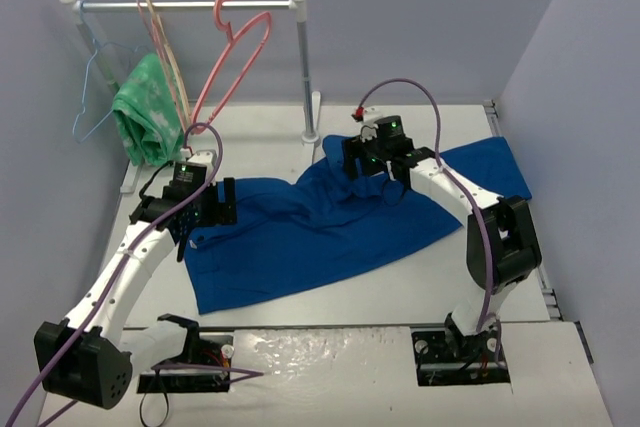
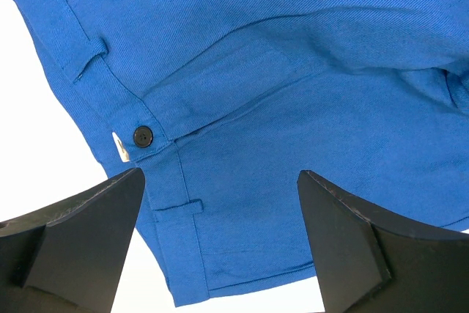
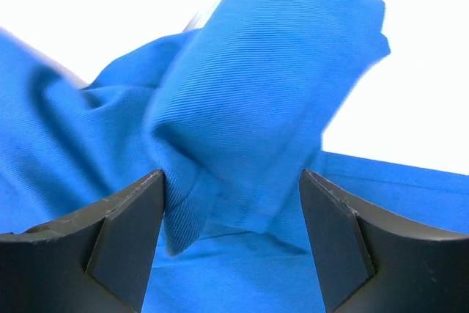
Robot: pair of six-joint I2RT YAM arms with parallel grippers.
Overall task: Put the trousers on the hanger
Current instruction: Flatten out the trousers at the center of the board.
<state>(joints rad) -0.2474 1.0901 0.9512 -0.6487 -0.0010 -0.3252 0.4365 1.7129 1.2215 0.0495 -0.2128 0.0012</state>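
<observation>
The royal-blue trousers [image 1: 330, 232] lie spread across the white table, waistband to the left, one leg reaching to the right. The pink hanger [image 1: 235, 52] hangs by its hook on the white rail at the back. My left gripper [image 1: 200, 217] is open above the waistband; the left wrist view shows the waistband with a dark button [image 2: 141, 134] and a belt loop between the fingers. My right gripper [image 1: 378, 179] is open over a raised fold of the trousers [image 3: 256, 108], which stands between the fingers, touching the left finger [image 3: 139, 232].
A white rail stand [image 1: 300, 57] rises at the back. On it hang a green patterned cloth [image 1: 148, 112], a thin light-blue wire hanger [image 1: 95, 87] and a beige hanger [image 1: 165, 47]. Grey walls close in left, right and back.
</observation>
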